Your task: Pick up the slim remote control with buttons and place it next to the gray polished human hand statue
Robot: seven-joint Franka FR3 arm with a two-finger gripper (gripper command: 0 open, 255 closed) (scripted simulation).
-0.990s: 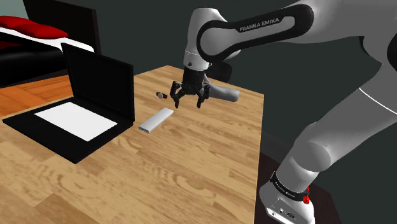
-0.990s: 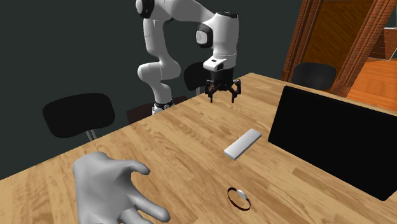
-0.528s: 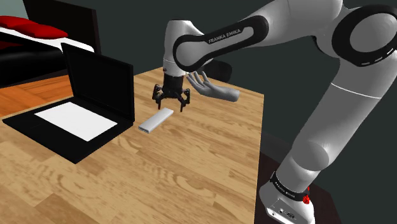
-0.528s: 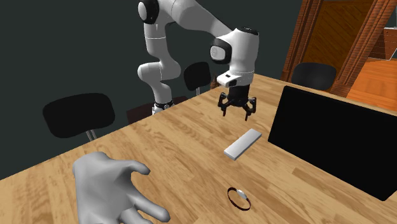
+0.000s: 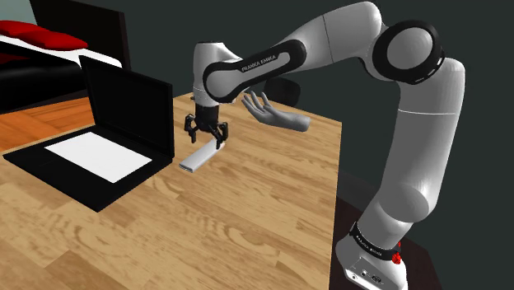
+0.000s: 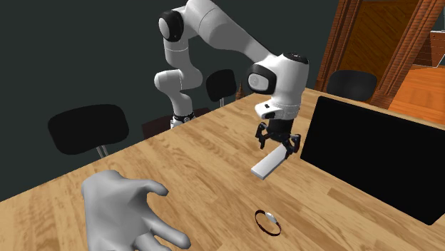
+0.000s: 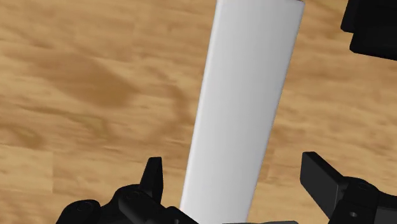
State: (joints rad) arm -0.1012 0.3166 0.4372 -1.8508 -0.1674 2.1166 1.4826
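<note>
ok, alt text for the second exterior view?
A white Franka arm holds its open black fingers over one end of a slim pale remote lying on a wooden table, beside a black laptop lid. A grey hand statue sits in the near foreground, with a small dark ring close by.

Hand (image 5: 206, 137) spread wide, low down.
</note>
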